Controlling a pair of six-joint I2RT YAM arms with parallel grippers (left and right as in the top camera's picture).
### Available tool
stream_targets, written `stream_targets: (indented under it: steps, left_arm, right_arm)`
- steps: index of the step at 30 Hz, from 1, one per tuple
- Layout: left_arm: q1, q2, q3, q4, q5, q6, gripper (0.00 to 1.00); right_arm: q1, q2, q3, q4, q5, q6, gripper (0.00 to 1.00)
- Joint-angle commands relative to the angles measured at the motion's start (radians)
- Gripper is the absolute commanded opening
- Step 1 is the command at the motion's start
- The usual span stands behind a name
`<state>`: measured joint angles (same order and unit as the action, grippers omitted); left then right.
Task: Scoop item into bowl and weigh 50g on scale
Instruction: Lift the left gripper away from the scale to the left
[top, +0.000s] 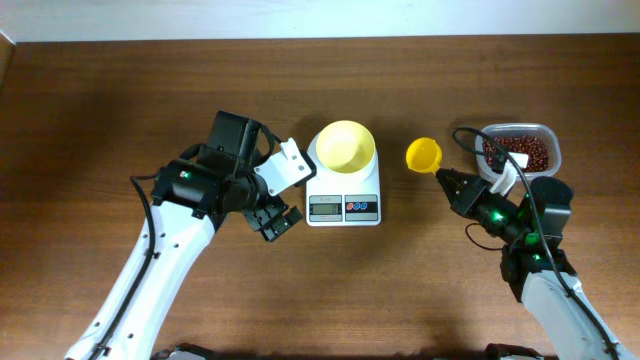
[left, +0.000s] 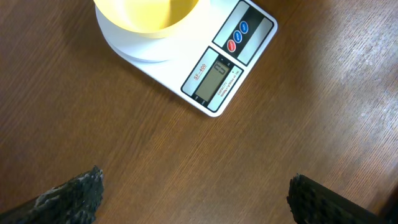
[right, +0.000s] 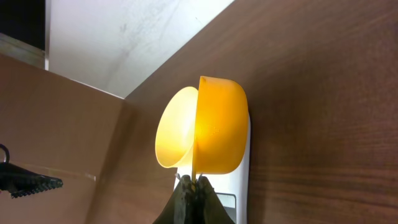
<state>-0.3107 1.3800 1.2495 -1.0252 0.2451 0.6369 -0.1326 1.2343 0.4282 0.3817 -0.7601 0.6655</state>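
The beans (top: 522, 150) lie in the clear container (top: 553, 140), apart from the bowl (top: 345, 145) on the scale (top: 343, 207), so the scoop (top: 423, 154), pinched by its handle in the right jaws, may tilt without spilling them on the surface (top: 150, 90); the left jaws stand open.

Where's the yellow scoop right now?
In the overhead view the yellow scoop is right of centre, held by its handle in the right claw, between the scale and the clear container.
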Motion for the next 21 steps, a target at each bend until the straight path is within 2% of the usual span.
stream_targets:
  steps: [1, 6, 14, 15, 18, 21]
  left_arm:
    - [0.004, -0.014, 0.011, -0.002, -0.006, 0.018, 0.99]
    - [0.004, -0.014, 0.011, -0.002, -0.007, 0.018, 0.99]
    - [0.004, -0.014, 0.012, 0.002, -0.003, 0.019, 0.99]
    - [0.024, -0.014, 0.014, 0.006, 0.026, 0.019, 0.99]
    - [0.188, -0.016, 0.035, -0.005, 0.300, 0.019, 0.99]
    - [0.264, -0.016, 0.035, -0.045, 0.321, 0.055, 0.99]
  right_arm:
    - [-0.005, 0.001, 0.004, 0.040, -0.014, -0.034, 0.04]
    - [-0.005, 0.001, 0.004, 0.164, -0.014, -0.034, 0.04]
    - [-0.005, 0.001, 0.004, 0.177, -0.014, -0.034, 0.04]
    - [-0.005, 0.001, 0.004, 0.177, -0.014, -0.034, 0.04]
    - [-0.005, 0.001, 0.004, 0.177, -0.015, -0.034, 0.04]
    - [-0.005, 0.001, 0.004, 0.177, -0.014, -0.034, 0.04]
